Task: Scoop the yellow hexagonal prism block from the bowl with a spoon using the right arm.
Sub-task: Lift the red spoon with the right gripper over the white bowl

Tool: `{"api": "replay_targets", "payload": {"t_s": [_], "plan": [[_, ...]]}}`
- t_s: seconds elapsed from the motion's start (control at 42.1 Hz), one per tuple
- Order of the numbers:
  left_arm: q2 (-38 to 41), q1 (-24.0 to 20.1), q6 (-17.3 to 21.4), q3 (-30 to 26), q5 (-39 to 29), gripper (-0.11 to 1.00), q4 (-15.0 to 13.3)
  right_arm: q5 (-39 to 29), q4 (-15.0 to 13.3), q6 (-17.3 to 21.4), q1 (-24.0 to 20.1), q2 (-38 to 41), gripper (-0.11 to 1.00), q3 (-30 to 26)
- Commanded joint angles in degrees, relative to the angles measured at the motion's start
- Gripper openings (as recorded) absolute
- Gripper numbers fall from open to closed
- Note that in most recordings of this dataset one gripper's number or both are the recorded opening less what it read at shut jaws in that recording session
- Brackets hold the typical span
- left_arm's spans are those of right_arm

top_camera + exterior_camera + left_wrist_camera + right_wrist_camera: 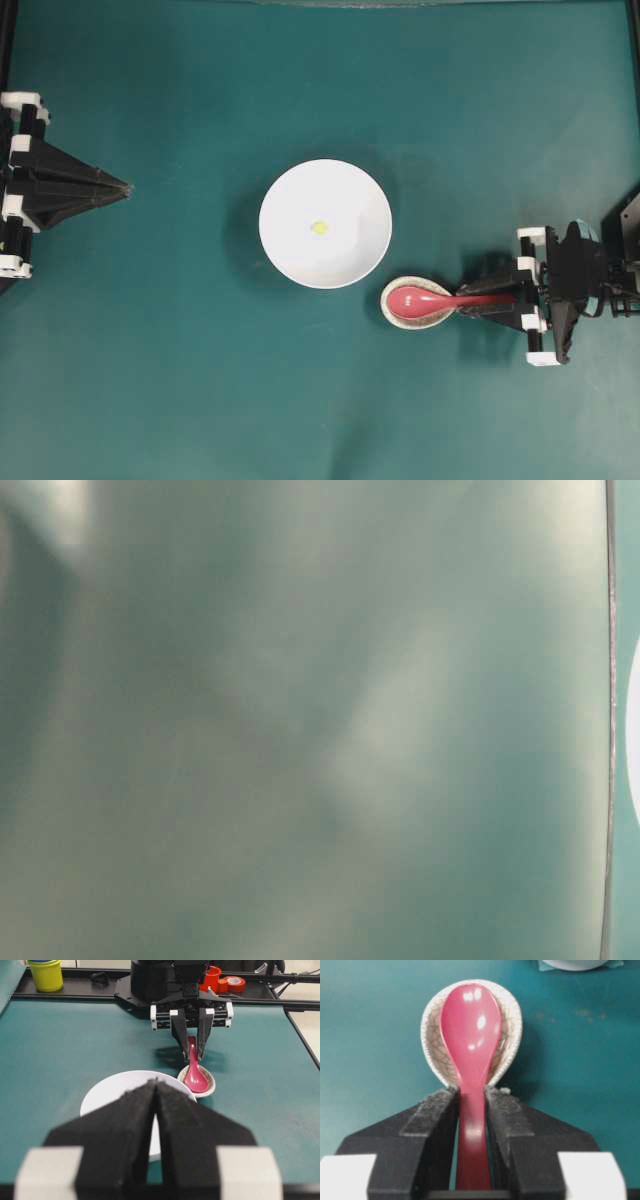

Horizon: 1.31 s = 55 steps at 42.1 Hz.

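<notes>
My right gripper (471,1110) pinches the spoon (470,1030) handle at the rest's (512,1025) three o'clock; scooping the block (319,227) remains.

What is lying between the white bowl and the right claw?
In the overhead view, the speckled spoon rest sits between the bowl and the right claw, beside the bowl's rim. The red spoon has its scoop in it; its handle runs into the claw.

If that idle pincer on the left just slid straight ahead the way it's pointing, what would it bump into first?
Probably the white bowl: the left pincer points across bare mat toward the bowl's near wall. Its height above the mat is unclear, so it might pass over the rim.
</notes>
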<state>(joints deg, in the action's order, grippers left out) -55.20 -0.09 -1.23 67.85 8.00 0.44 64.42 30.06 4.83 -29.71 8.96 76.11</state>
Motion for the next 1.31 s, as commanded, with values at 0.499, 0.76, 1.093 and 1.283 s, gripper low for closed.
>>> {"api": "replay_targets", "payload": {"t_s": [0.499,0.76,1.093,1.283], "plan": [[0.4,0.0,-0.1,-0.6,0.4,0.00,0.1,-6.7,0.1,-7.3,2.5,-17.5,0.24,-1.8],[0.4,0.0,0.0,-0.9,0.5,0.00,0.2,-29.9,0.1,-15.8,11.6,-29.6,0.24,-8.3],[1.1,0.0,-0.1,-0.7,0.2,0.00,0.1,-59.3,-0.1,-19.9,28.8,-35.2,0.24,-19.5],[1.6,0.0,0.0,-0.6,0.2,0.00,0.2,-71.7,-1.2,-20.0,36.5,-33.6,0.24,-25.0]]}}
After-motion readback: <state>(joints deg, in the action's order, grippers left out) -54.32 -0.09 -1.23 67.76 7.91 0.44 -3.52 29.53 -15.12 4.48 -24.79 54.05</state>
